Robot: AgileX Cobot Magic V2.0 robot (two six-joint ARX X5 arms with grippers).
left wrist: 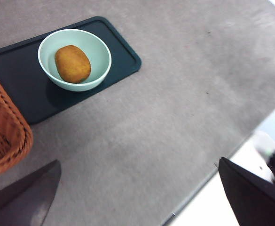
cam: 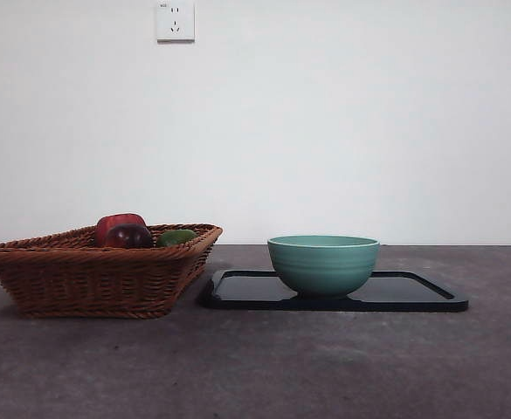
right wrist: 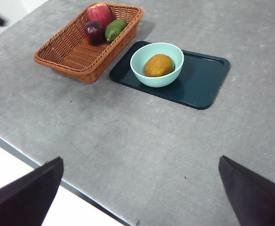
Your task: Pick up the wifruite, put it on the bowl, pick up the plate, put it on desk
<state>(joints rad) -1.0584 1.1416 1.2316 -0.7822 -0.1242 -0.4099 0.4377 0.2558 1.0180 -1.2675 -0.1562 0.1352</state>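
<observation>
**Fruit in bowl, bowl on tray, both arms clear**

Flat dark grey mottled surface [right wrist: 128, 136] carries everything. Landmark: the large round mint-teal ribbed bowl [cam: 323, 264].

Rectangular brown wicker basket [cam: 98, 272] sits just beside the bowl, nearly touching the corner of the tray under it. Dark rectangular tray with raised rim [cam: 421, 297] lies flat on the surface beneath the bowl; the bowl stands upright toward the tray's basket end, leaving the other end bare.

Left gripper [left wrist: 137, 197]: fingers spread wide, holding nothing, well apart from the bowl, above the surface's edge. Right gripper [right wrist: 139, 193]: fingers likewise spread wide, holding nothing, well apart from the bowl.

Small rounded orange-brown fruit [right wrist: 158, 65] rests inside the bowl, on its bottom.

In the basket's far end from the right wrist view: a red fruit [right wrist: 99, 12], a dark purple-red fruit [right wrist: 94, 32] and a green fruit [right wrist: 115, 29], clustered and touching.
</observation>
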